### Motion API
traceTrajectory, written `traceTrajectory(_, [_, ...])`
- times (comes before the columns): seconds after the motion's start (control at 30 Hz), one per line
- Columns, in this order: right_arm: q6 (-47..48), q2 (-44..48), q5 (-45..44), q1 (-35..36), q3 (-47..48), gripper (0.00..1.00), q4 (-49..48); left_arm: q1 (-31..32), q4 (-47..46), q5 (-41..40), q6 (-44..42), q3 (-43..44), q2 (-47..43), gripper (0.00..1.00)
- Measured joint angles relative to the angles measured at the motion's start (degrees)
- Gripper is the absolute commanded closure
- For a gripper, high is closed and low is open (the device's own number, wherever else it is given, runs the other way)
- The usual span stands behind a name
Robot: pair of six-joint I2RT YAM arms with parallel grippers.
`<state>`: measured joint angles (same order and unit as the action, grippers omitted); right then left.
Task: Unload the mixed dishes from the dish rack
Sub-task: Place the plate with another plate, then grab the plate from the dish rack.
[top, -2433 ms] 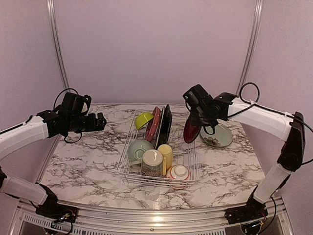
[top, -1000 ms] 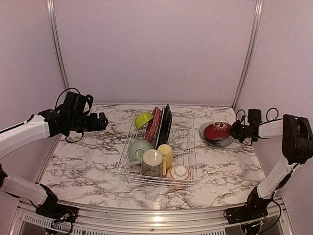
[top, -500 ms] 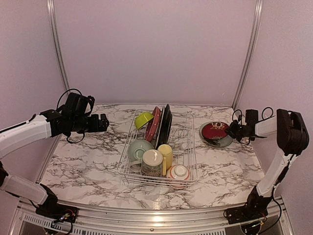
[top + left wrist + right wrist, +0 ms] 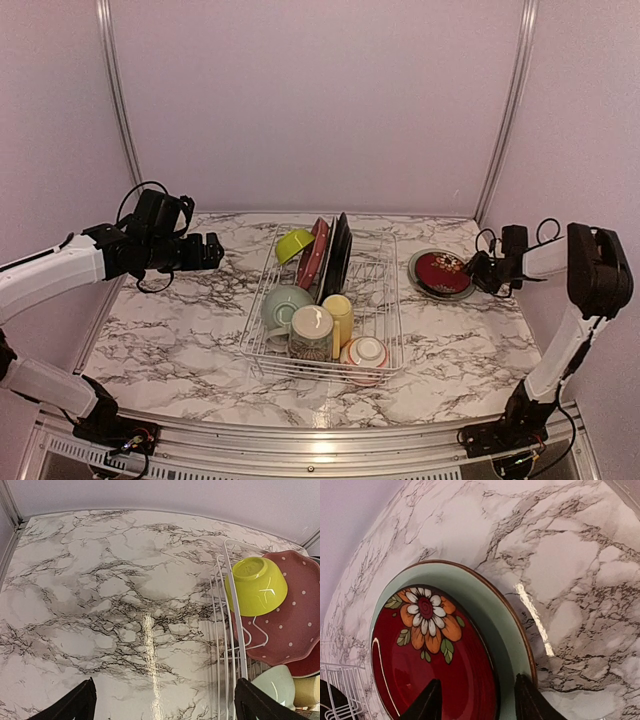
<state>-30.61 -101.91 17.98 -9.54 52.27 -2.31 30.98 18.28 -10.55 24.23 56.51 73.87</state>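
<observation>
Plate: round glossy red plate with an orange-and-white flower point(image 4: 430, 655), lying flat, face up, on a grey-green brown-rimmed plate point(image 4: 487, 611), right of centre in the top view.
Axis: round, no long axis; flower sits upper right on it in the top view.
Right gripper point(image 4: 478, 269): jaws apart, straddling its rim, not clamped.
Release: I'd widen fully, then back off level.
Left gripper point(image 4: 165, 704): jaws wide apart, left of the white wire dish rack point(image 4: 262, 335).

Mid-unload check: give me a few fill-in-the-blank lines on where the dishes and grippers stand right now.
The grey-green plate lies ____ the red flower plate.
That stack sits to the ____ of the dish rack in the top view.
The lime bowl is ____ the rack.
The left gripper hovers with jaws ____.
Missing: under; right; inside; open.
</observation>
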Motion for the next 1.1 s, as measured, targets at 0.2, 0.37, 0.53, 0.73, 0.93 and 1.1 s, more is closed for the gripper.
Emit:
traceTrajectory(0.2, [2.99, 5.4, -5.79, 0.0, -0.04, 0.37, 4.22, 0.07, 0.0, -0.02, 0.02, 0.0, 0.0, 0.01])
traceTrajectory(0.37, [5.25, 12.28, -11.61, 3.02, -0.61, 0.32, 7.72, 0.11, 0.0, 0.0, 0.07, 0.0, 0.0, 0.01])
traceTrajectory(0.53, [5.75, 20.2, -15.19, 13.92, -1.25, 0.27, 10.91, 0.22, -0.02, 0.02, 0.31, 0.0, 0.0, 0.01])
traceTrajectory(0.73, [4.61, 26.64, -19.21, 28.72, 0.11, 0.24, 14.14, 0.79, -0.07, 0.26, 0.5, 0.0, 0.0, 0.01])
traceTrajectory(0.93, [1.57, 26.32, -23.06, 41.79, 5.44, 0.23, 15.96, 1.38, -0.11, 0.66, 0.92, -0.07, -0.02, 0.01])
traceTrajectory(1.1, [-0.35, 22.21, -24.13, 50.69, 10.71, 0.22, 15.65, 2.12, -0.26, 2.16, 1.2, -0.11, -0.33, 0.01])
